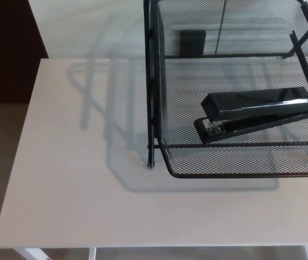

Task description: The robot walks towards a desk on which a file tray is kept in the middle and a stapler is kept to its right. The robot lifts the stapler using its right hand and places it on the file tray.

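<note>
Lying in file tray (240, 174), stapler (256, 105), near front rim

- Pale desk (72, 189), white legs (32, 253) showing under its near edge.
- Black mesh file tray (240, 174) stands on its right part, seemingly on thin feet (151, 164).

File tray (240, 174): right side and upper tiers are cut off by the right and top edges. Desk (72, 189): right end runs out of frame; of its white legs (32, 253) only the tops show. Dark block (192, 43) behind the far mesh: unidentifiable.
</note>
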`<state>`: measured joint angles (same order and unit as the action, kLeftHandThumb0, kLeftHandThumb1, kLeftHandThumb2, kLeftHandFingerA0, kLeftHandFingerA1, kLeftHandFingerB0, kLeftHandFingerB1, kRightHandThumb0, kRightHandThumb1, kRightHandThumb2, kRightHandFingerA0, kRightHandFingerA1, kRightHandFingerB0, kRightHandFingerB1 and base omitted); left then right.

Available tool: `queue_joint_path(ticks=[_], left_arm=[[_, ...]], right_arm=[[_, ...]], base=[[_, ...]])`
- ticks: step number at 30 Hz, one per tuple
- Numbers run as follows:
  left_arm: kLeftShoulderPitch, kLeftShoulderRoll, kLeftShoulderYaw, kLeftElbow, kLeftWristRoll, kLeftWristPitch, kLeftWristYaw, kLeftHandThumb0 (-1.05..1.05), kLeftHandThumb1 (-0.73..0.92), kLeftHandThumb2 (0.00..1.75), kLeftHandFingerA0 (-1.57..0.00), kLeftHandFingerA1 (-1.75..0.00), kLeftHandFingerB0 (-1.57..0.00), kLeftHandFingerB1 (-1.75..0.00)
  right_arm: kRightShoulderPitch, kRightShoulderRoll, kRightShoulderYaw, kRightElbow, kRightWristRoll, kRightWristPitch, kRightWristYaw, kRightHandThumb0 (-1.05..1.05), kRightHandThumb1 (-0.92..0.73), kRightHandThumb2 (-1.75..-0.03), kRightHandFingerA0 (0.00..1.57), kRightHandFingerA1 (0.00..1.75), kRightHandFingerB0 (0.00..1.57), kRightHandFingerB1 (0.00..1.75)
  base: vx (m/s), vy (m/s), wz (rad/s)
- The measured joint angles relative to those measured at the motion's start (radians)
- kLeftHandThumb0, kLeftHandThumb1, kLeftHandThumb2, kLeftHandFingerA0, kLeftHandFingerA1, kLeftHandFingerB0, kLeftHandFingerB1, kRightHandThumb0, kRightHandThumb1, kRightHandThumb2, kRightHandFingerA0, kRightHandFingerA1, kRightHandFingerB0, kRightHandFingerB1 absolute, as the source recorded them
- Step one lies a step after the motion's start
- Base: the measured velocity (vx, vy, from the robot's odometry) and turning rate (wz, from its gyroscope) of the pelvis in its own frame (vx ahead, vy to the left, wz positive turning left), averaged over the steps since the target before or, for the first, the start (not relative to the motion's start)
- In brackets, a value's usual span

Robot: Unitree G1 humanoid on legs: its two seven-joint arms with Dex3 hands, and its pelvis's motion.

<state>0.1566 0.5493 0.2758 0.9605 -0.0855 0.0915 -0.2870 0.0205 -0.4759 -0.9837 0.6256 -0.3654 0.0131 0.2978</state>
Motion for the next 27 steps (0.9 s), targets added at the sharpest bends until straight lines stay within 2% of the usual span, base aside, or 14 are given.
queue_joint_path(ticks=[1, 2, 5, 8, 10, 13, 14, 17, 19, 20, 21, 22, 26, 27], left_arm=[[0.0, 0.0, 0.0, 0.002, 0.0, 0.0, 0.0, -0.73, 0.92, 0.7, -0.13, -0.43, -0.04, -0.24], [0.0, 0.0, 0.0, 0.004, 0.0, 0.0, 0.0, -0.79, 0.78, 0.94, -0.08, -0.46, -0.05, -0.3], [0.0, 0.002, 0.0, 0.008, 0.0, 0.0, 0.001, -0.79, 0.75, 1.08, -0.12, -0.52, 0.0, -0.29], [0.002, 0.006, 0.002, 0.016, 0.001, -0.001, 0.008, -0.78, 0.74, 1.07, -0.13, -0.52, 0.0, -0.31], [0.0, 0.01, 0.003, 0.027, 0.001, -0.004, 0.014, -0.81, 0.75, 1.08, -0.13, -0.52, 0.0, -0.29], [-0.002, 0.011, 0.003, 0.03, 0.002, -0.004, 0.014, -0.77, 0.72, 1.07, -0.16, -0.53, 0.0, -0.31], [-0.005, 0.011, 0.003, 0.033, 0.002, -0.004, 0.015, -0.72, 0.92, 0.7, -0.14, -0.4, -0.06, -0.24], [-0.009, 0.011, 0.003, 0.035, 0.002, -0.004, 0.016, -0.78, 0.75, 1.07, -0.1, -0.5, 0.0, -0.29], [-0.01, 0.011, 0.005, 0.03, 0.002, -0.004, 0.017, -0.78, 0.74, 1.06, -0.1, -0.51, 0.0, -0.28], [-0.009, 0.011, 0.007, 0.025, 0.001, -0.004, 0.017, -0.72, 0.92, 0.71, -0.13, -0.41, -0.04, -0.22], [-0.01, 0.011, 0.007, 0.025, 0.001, -0.004, 0.018, -0.79, 0.74, 1.07, -0.14, -0.53, 0.0, -0.28], [-0.012, 0.011, 0.007, 0.028, 0.002, -0.004, 0.019, -0.73, 0.92, 0.69, -0.15, -0.4, -0.05, -0.26], [-0.015, 0.013, 0.007, 0.03, 0.002, -0.004, 0.021, -0.76, 0.74, 1.05, -0.11, -0.5, -0.01, -0.31], [-0.019, 0.015, 0.006, 0.034, 0.003, -0.004, 0.022, -0.74, 0.92, 0.69, -0.15, -0.4, -0.04, -0.24]], right_arm=[[0.0, 0.011, -0.009, 0.013, 0.009, 0.009, -0.004, -0.64, -0.81, -0.61, 0.63, 1.06, 0.45, 1.13], [0.002, 0.022, -0.009, 0.043, 0.018, 0.03, -0.016, -0.64, -0.78, -0.63, 0.77, 0.98, 0.57, 0.9], [0.016, 0.034, 0.02, 0.107, 0.023, 0.076, -0.046, -0.57, -0.63, -0.91, 0.79, 1.07, 0.03, 0.51], [0.035, 0.043, 0.076, 0.171, 0.032, 0.126, -0.081, -0.63, -0.63, -1.0, 0.39, 0.69, 0.0, 0.34], [0.048, 0.048, 0.118, 0.197, 0.042, 0.152, -0.101, -0.42, -0.68, -0.63, 0.4, 0.7, 0.04, 0.22], [0.041, 0.063, 0.092, 0.21, 0.081, 0.163, -0.109, -0.35, -0.63, -0.58, 0.39, 0.68, 0.09, 0.35], [0.038, 0.069, 0.081, 0.211, 0.093, 0.163, -0.111, -0.38, -0.63, -0.59, 0.36, 0.75, 0.12, 0.37], [0.026, 0.105, 0.063, 0.19, 0.134, 0.166, -0.128, -0.36, -0.61, -0.58, 0.36, 0.73, 0.12, 0.33], [0.023, 0.127, 0.064, 0.176, 0.159, 0.166, -0.133, -0.37, -0.61, -0.58, 0.37, 0.75, 0.13, 0.35], [0.022, 0.137, 0.064, 0.167, 0.175, 0.17, -0.133, -0.37, -0.62, -0.58, 0.31, 0.77, 0.08, 0.35], [0.022, 0.145, 0.065, 0.154, 0.188, 0.175, -0.133, -0.36, -0.61, -0.59, 0.27, 0.72, 0.1, 0.34], [0.02, 0.149, 0.065, 0.147, 0.202, 0.181, -0.133, -0.36, -0.62, -0.59, 0.25, 0.71, 0.09, 0.32], [0.012, 0.151, 0.071, 0.146, 0.247, 0.195, -0.133, -0.38, -0.61, -0.59, 0.14, 0.65, 0.09, 0.33], [0.017, 0.151, 0.087, 0.145, 0.263, 0.196, -0.132, -0.36, -0.61, -0.58, 0.14, 0.66, 0.1, 0.35]], base=[[0.0, 0.0, 0.0], [0.0, 0.0, 0.0], [0.0, 0.0, 0.0], [0.0, 0.0, 0.0], [0.0, 0.0, 0.0], [0.0, 0.0, 0.0], [0.0, 0.0, 0.0], [0.0, 0.0, 0.0], [0.0, 0.0, 0.0], [0.0, 0.0, 0.0], [0.0, 0.0, 0.0], [0.0, 0.0, 0.0], [0.0, 0.0, 0.0], [0.0, 0.0, 0.0]])
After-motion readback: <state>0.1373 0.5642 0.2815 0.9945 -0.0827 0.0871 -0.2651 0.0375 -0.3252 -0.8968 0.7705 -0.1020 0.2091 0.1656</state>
